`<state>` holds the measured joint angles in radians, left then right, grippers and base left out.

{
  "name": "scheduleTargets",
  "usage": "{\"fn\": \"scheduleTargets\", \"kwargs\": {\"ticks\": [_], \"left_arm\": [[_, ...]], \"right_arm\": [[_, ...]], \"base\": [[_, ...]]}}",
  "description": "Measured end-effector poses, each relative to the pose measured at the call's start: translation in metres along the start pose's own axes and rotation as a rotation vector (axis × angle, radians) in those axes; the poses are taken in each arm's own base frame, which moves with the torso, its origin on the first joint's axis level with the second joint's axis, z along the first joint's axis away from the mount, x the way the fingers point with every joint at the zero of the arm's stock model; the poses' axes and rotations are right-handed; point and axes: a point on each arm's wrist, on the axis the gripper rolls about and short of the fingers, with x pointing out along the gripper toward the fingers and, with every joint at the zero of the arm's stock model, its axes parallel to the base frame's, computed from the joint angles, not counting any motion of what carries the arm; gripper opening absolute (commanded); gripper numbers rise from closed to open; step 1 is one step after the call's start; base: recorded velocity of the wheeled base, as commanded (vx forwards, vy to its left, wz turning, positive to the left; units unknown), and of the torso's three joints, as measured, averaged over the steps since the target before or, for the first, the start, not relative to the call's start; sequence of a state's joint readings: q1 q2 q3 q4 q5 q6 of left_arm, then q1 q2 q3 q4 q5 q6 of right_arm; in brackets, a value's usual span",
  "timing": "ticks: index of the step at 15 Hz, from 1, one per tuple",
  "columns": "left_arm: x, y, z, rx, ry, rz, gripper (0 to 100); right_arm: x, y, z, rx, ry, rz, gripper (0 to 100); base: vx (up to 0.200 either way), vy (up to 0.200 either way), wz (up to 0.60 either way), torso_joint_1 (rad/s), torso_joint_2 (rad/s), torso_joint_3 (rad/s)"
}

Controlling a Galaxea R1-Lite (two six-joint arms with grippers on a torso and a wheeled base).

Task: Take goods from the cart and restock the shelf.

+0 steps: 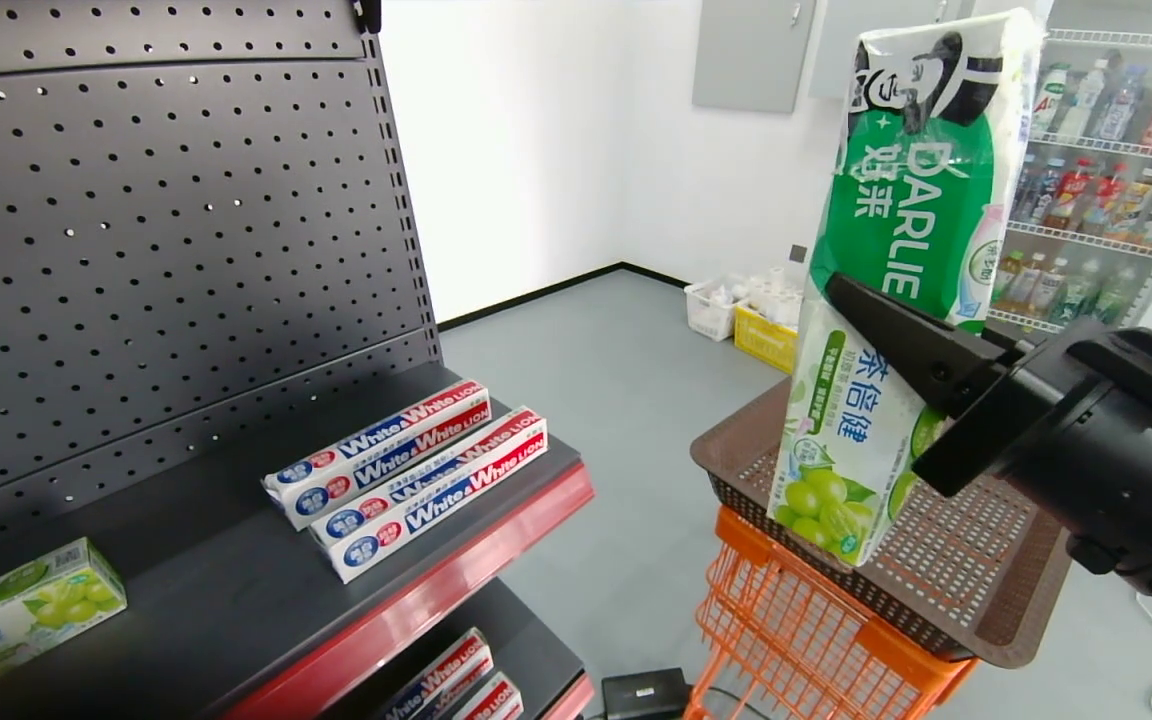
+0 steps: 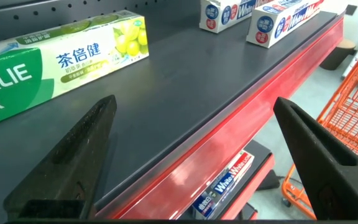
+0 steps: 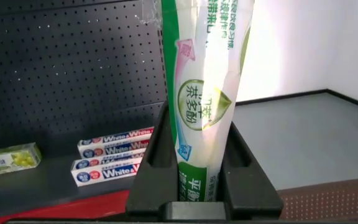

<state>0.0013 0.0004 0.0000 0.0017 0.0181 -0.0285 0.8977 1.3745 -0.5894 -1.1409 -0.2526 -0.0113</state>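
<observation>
A tall green toothpaste pack (image 1: 896, 250) stands upright over the brown basket (image 1: 726, 470) on top of the orange cart (image 1: 796, 620). My right gripper (image 1: 851, 300) is shut on its middle; the right wrist view shows both fingers (image 3: 157, 149) clamping the pack (image 3: 204, 62). On the dark shelf (image 1: 236, 580) to the left lie two white toothpaste boxes (image 1: 406, 470) and, at the far left, a green toothpaste box (image 1: 26, 610). My left gripper (image 2: 194, 102) hangs open over the shelf's red front edge (image 2: 241, 118), near the green box (image 2: 61, 59).
A lower shelf carries more white toothpaste boxes (image 1: 446, 680). A black box (image 1: 646, 692) sits on the floor by the cart. White and yellow crates (image 1: 746, 315) stand at the back wall, beside a drinks fridge (image 1: 1106, 170). Open grey floor separates shelf and cart.
</observation>
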Motion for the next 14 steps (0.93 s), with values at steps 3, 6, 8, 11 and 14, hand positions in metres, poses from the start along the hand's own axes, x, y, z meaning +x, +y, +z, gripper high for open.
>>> {"fn": "scheduleTargets", "kwargs": {"ticks": [3, 6, 8, 11, 14], "left_arm": [[0.0000, 0.0000, 0.0000, 0.000, 0.000, 0.000, 100], [0.0000, 0.0000, 0.0000, 0.000, 0.000, 0.001, 100], [0.0000, 0.0000, 0.0000, 0.000, 0.000, -0.001, 100], [0.0000, 0.0000, 0.0000, 0.000, 0.000, 0.000, 100], [0.0000, 0.0000, 0.0000, 0.000, 0.000, 0.000, 100]], "right_arm": [[-0.0012, 0.0003, -0.0024, -0.010, 0.011, 0.008, 0], [-0.0024, 0.0006, -0.0024, -0.009, 0.007, 0.012, 0], [-0.0034, 0.0009, -0.0042, -0.010, 0.015, 0.016, 0], [-0.0044, 0.0001, -0.0055, -0.012, 0.019, 0.013, 0], [-0.0045, 0.0010, -0.0058, -0.012, 0.021, 0.017, 0]], "base": [[0.000, 0.000, 0.40, 0.002, 0.00, 0.003], [0.000, 0.000, 0.60, -0.001, 0.00, 0.007], [0.000, 0.000, 0.60, 0.002, 0.00, 0.005], [0.000, 0.000, 0.60, 0.001, 0.00, 0.002], [0.000, 0.000, 0.60, 0.004, 0.00, 0.001]]}}
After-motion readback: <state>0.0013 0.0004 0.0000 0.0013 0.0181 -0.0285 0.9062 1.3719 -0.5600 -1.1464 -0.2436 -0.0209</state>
